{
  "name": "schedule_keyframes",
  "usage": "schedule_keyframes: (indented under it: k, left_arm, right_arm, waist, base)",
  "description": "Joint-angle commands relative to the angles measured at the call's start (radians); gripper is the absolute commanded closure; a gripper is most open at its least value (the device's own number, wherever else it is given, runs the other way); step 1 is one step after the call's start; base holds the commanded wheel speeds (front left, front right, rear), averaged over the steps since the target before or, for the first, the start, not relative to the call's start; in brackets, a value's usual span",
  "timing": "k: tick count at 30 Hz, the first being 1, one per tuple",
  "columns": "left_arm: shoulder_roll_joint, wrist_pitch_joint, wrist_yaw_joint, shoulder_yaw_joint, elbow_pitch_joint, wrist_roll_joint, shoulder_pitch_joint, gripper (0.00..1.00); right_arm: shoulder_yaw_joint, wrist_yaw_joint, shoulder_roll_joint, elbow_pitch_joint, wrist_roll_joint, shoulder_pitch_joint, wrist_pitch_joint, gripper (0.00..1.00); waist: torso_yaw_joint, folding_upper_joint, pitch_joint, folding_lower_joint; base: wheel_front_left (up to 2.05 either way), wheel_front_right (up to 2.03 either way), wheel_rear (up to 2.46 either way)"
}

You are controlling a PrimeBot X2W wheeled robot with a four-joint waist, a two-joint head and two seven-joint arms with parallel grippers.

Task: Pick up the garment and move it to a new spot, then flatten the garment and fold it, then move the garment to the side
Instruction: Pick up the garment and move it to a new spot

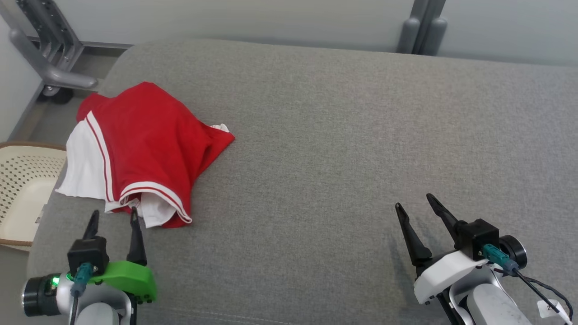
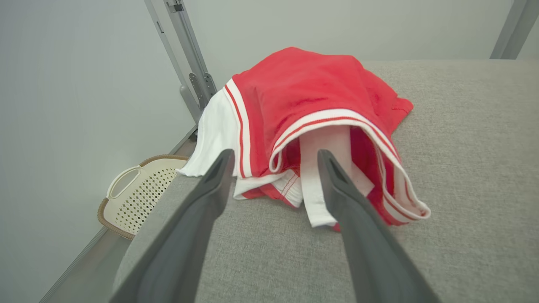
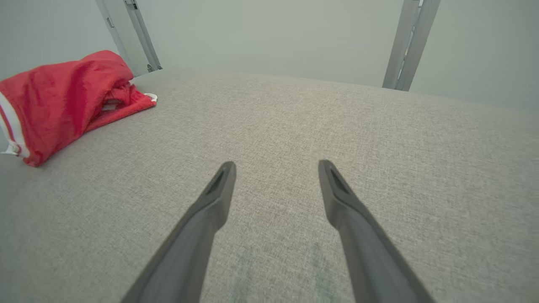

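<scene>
Spread wide and empty: left claw (image 1: 114,211), tips right at the near edge of the crumpled red garment with white side panels and striped trim (image 1: 144,135); hard to tell whether touching. Likewise spread wide and empty: right claw (image 1: 413,201), well apart from the cloth, the heap far off toward its left.

Judged to be the very start: nothing lifted, pick-up first. Ease the left claw forward and down to take the folded hem straight ahead of it between the two dark fingers (image 2: 210,198). Bite through several layers, not the loose white flap alone, or risk pulling out one layer and leaving the rest behind. Close fully before lifting. Raise straight up until clear, then carry toward the open middle, off to this claw's right. Bring the right claw across only afterwards, for spreading.

Underneath: broad grey woven upholstered surface (image 1: 338,135), soft and probably clingy, so better to lift than to drag. Rounded corner close on the left claw's left, with a cream perforated plastic basket (image 1: 22,180) down on the floor beside it; worth keeping the cloth from sliding off there. Beyond the garment: pale wall (image 1: 271,18) and grey metal frame posts (image 1: 49,58).
</scene>
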Motion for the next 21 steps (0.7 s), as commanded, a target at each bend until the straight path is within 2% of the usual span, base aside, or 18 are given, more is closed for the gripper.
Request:
schedule_keyframes:
  k: [1, 11, 12, 15, 21]
  left_arm:
    - [0.011, -0.003, 0.009, 0.01, 0.011, 0.006, -0.026, 0.0]
    - [0.06, -0.003, 0.035, 0.079, 0.151, -0.017, -0.171, 0.0]
    - [0.059, -0.003, 0.035, 0.098, 0.152, -0.034, -0.181, 1.0]
    - [0.057, -0.004, 0.023, 0.138, 0.094, -0.054, -0.192, 1.0]
    - [0.021, -0.004, -0.005, 0.165, -0.131, -0.039, -0.182, 1.0]
  right_arm:
    - [0.0, 0.0, -0.006, 0.0, 0.003, -0.015, -0.003, 0.0]
    - [0.011, 0.0, -0.023, -0.009, 0.026, -0.067, -0.003, 0.0]
    - [0.008, 0.0, -0.021, -0.012, 0.028, -0.069, -0.003, 0.0]
    - [0.005, 0.0, -0.015, -0.016, 0.033, -0.074, -0.003, 0.0]
    - [-0.014, 0.0, 0.005, -0.015, 0.044, -0.059, -0.003, 0.0]
  waist:
    - [-0.064, 0.0, 0.064, 0.0]
    - [-0.157, 0.0, 0.163, 0.0]
    - [-0.164, 0.0, 0.165, 0.0]
    - [-0.177, 0.0, 0.163, 0.0]
    - [-0.179, 0.0, 0.13, 0.0]
  base:
    - [0.0, 0.0, 0.0]
    - [0.0, 0.0, 0.0]
    - [0.0, 0.0, 0.0]
    - [0.0, 0.0, 0.0]
    - [0.0, 0.0, 0.0]
